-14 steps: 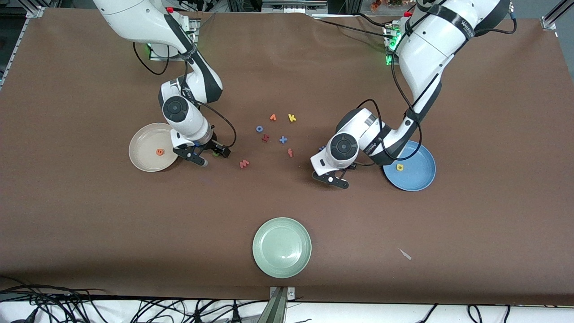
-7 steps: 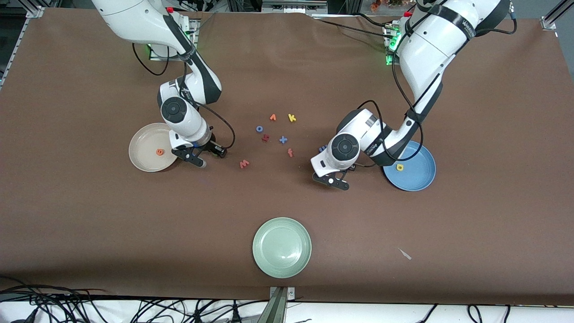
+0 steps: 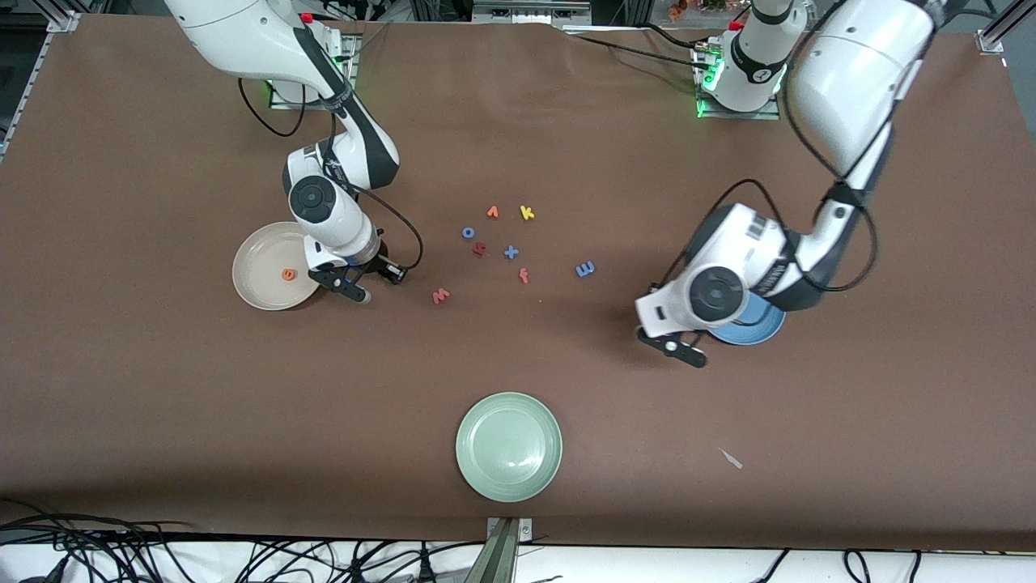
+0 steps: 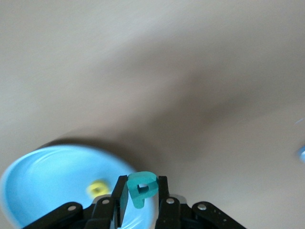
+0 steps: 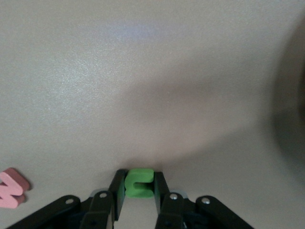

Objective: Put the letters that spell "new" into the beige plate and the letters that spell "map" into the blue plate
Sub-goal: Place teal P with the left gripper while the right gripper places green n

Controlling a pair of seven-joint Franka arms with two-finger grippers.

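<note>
**Both claws clamped on letters beside their plates**

Two white robot arms reach over a brown table [image 3: 162, 389] scattered with tiny foam letters.

The left claw [image 4: 139, 200] is clamped on the teal p [image 4: 141, 188], holding it up over the edge of the blue plate [image 4: 43, 186]. In the front view that arm's wrist covers most of the blue plate [image 3: 765, 328], which sits toward the left arm's end of the table. The yellow a [image 4: 97, 187] lies inside the plate.

The right claw [image 5: 138, 198] is clamped on the green n [image 5: 139, 182], low at the table surface just beside the beige plate [image 3: 259, 267], toward the right arm's end. In the front view the right claw [image 3: 360, 285] hides the letter. The orange e [image 3: 289, 274] lies in the beige plate.

The salmon-red w [image 3: 440, 295] rests on the bare table near the right claw, toward the middle. The blue m [image 3: 585, 269] lies on the table between the middle cluster and the left arm.

The middle cluster holds an orange v [image 3: 492, 212], a yellow k [image 3: 527, 213], a blue o [image 3: 468, 232], a dark red letter [image 3: 479, 249], a blue x [image 3: 511, 253] and a red f [image 3: 524, 276].

A pale green plate [image 3: 508, 447] sits nearer the front camera than everything else, with nothing in it.
</note>
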